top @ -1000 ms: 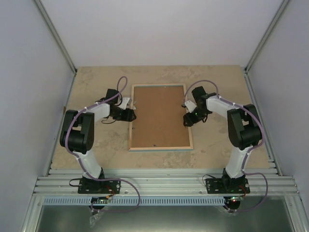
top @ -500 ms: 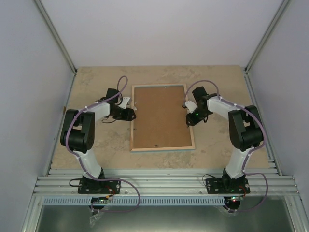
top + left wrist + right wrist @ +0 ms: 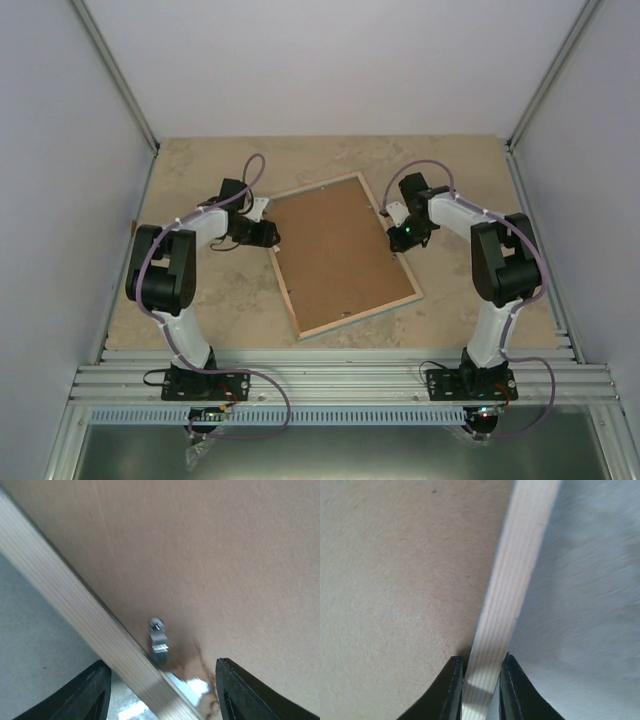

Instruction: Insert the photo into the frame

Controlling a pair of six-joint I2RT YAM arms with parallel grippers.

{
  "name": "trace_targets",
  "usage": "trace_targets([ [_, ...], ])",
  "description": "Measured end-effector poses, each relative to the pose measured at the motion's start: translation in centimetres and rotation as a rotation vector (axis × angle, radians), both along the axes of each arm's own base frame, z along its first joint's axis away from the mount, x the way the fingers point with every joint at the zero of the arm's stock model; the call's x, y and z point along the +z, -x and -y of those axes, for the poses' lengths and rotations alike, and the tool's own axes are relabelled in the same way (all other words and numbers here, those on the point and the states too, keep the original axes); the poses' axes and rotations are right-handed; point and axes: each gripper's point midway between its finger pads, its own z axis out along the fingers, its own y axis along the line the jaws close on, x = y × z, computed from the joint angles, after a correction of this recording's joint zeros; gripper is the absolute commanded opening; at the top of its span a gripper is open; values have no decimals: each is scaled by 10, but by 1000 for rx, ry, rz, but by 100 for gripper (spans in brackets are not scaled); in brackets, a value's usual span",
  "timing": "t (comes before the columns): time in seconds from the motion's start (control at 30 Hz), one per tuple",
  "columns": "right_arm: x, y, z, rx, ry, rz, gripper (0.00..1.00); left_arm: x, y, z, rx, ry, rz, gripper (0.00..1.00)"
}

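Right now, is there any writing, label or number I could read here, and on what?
None readable. The brown backing board is blank, the light wood picture frame around it is bare, its small metal clip bears no mark, and the beige stone-look table is plain.

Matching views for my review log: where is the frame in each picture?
Top external: the frame lies mid-picture, tilted.
Left wrist: the frame, wood side running diagonally, lower left.
Right wrist: the frame, wood side near upright, centre.
Shared landmark: brown backing board beside that wood.
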Motion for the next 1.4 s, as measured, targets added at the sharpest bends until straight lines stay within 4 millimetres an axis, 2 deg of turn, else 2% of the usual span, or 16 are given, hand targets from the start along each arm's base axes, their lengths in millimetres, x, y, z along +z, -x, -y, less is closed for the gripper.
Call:
trace_targets([
  [0.07, 1, -13, 2, -73, -1, 7, 1, 3, -1, -3, -8, -19, 1, 62],
  [0.2, 1, -35, 4, -111, -16, 21, 0, 20, -7, -4, -71, -50, 62, 68],
  [0.3, 1, -51, 1, -137, -35, 35, 1, 55, -21, -2, -142, -69, 177, 74],
  [0.33, 2, -56, 0, -145, -41, 42, 1, 67, -25, -1, -165, -74, 216, 79],
  [0.37, 2, -60, 0, -154, -48, 49, 0, 80, -28, 1, -190, -74, 253, 91],
  [0.4, 2, -63, -1, -160, -58, 53, 0, 92, -30, 4, -221, -70, 288, 97],
  [0.47, 2, -67, -2, -168, -76, 53, 1, 109, -26, 12, -290, -55, 338, 99],
  [0.53, 2, -72, -3, -170, -90, 51, 1, 116, -12, 26, -384, -49, 369, 99],
  [0.67, 3, -92, -9, -170, -113, 71, 0, 105, 37, 77, -614, -39, 388, 95],
  [0.7, 3, -96, -10, -170, -117, 77, 0, 97, 53, 94, -681, -34, 382, 94],
  [0.8, 3, -101, -11, -171, -121, 87, 0, 78, 91, 127, -826, -26, 369, 91],
  [0.9, 3, -101, -10, -174, -122, 85, 1, 58, 124, 149, -953, -32, 377, 89],
  [1.0, 2, -101, -10, -175, -125, 80, 0, 37, 152, 159, -1052, -48, 389, 88],
  [1.1, 2, -104, -11, -175, -129, 85, 0, 26, 162, 161, -1094, -68, 409, 86],
  [1.27, 2, -104, -11, -177, -130, 85, 0, 24, 153, 174, -1126, -104, 497, 84],
  [1.4, 2, -104, -11, -177, -132, 84, 1, 13, 159, 186, -1187, -127, 524, 83],
])
